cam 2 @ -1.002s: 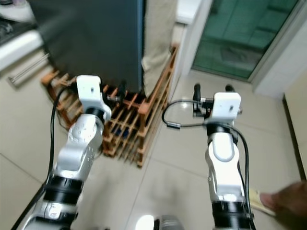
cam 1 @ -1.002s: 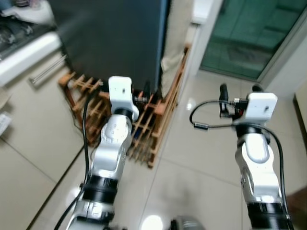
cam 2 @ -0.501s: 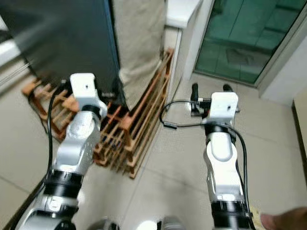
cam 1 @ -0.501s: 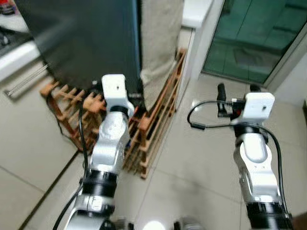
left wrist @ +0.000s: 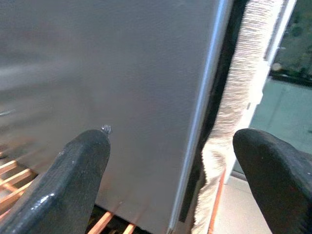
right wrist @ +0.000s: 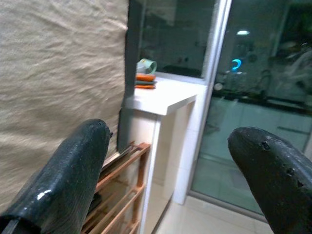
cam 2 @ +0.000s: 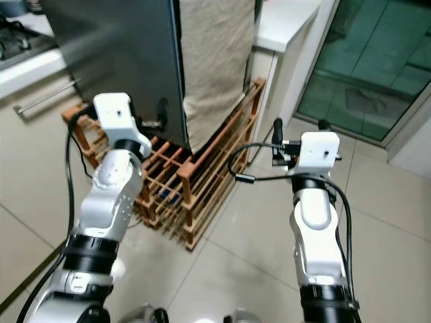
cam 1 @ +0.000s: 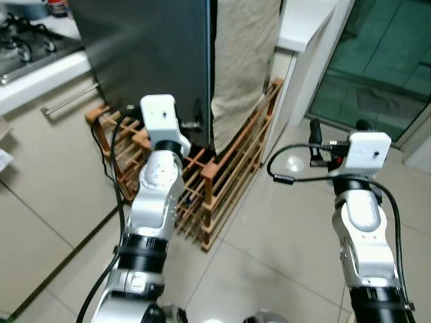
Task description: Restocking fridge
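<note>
The dark steel fridge (cam 1: 155,60) stands straight ahead with its door closed. My left gripper (cam 1: 195,124) is held up in front of the door's lower part, close to the door's right edge, open and empty. In the left wrist view the left gripper (left wrist: 170,141) frames that door edge between its two black fingers (left wrist: 78,170). My right gripper (cam 1: 337,124) is raised further right over the floor, open with nothing in it. It (right wrist: 170,134) faces the beige cloth and a white counter.
A beige cloth (cam 1: 246,60) hangs down the fridge's right side. A wooden rack (cam 1: 222,175) lies on the floor at the fridge's base. A white counter (cam 1: 306,20) and a green glass door (cam 1: 384,67) are at the right; a stove (cam 1: 20,40) and cabinets at the left.
The whole view has shifted, so the camera has moved: the fridge now looks sharper and more centred. Both arms keep the same raised pose with open fingers.
</note>
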Available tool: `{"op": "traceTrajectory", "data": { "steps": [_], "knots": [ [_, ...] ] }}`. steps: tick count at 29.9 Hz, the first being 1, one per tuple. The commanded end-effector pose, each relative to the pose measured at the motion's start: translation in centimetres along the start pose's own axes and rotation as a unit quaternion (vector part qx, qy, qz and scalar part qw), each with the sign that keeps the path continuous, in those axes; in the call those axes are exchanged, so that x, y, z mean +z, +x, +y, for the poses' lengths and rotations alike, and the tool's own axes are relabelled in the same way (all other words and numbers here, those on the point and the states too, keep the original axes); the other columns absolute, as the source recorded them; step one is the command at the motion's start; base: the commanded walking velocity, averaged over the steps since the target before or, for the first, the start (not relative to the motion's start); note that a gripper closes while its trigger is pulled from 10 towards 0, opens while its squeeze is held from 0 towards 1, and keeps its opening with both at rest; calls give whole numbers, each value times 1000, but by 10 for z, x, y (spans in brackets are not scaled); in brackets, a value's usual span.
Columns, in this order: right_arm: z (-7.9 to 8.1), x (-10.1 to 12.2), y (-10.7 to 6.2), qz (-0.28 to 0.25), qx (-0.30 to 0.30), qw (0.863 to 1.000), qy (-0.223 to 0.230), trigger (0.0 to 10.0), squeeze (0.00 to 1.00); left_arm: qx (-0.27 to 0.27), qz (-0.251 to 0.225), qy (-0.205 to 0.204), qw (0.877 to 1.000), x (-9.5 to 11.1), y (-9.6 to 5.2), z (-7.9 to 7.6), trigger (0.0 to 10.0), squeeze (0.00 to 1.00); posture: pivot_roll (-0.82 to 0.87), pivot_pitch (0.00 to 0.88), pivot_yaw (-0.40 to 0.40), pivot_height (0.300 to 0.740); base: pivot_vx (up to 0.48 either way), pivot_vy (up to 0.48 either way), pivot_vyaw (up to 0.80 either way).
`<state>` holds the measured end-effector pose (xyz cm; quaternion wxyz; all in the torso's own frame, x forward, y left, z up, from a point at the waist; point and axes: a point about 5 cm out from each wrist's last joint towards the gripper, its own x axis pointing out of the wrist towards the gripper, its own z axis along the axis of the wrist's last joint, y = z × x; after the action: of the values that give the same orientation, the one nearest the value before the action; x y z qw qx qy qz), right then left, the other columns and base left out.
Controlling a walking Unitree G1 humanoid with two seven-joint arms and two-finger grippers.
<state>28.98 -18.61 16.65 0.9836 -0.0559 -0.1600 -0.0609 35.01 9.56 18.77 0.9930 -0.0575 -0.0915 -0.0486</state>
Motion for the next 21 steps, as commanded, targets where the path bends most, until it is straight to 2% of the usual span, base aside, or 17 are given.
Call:
{"op": "traceTrajectory", "data": {
  "steps": [1, 7, 14, 21],
  "knots": [
    [-10, 7, 0, -18, -22, 1000, -10, 10000, 271, -32, -14, 3, 999, 6, 6, -12, 10000, 0, -160, 107, 8, 732, 0, 0, 0],
    [-14, 2, -1, -5, -33, 999, -11, 10000, 263, -64, -4, 16, 998, 2, 12, -27, 10000, 0, -168, 120, 19, 732, 0, 0, 0],
    [-12, 1, -11, 2, -31, 999, -14, 10000, 263, -53, 7, -9, 998, 2, 27, -28, 10000, 0, -186, 152, 31, 732, 0, 0, 0],
    [-16, 2, -26, 13, -35, 999, -25, 10000, 263, -71, 11, -33, 997, 8, 39, -45, 10000, 0, -231, 192, 38, 732, 0, 0, 0]
  ]
}}
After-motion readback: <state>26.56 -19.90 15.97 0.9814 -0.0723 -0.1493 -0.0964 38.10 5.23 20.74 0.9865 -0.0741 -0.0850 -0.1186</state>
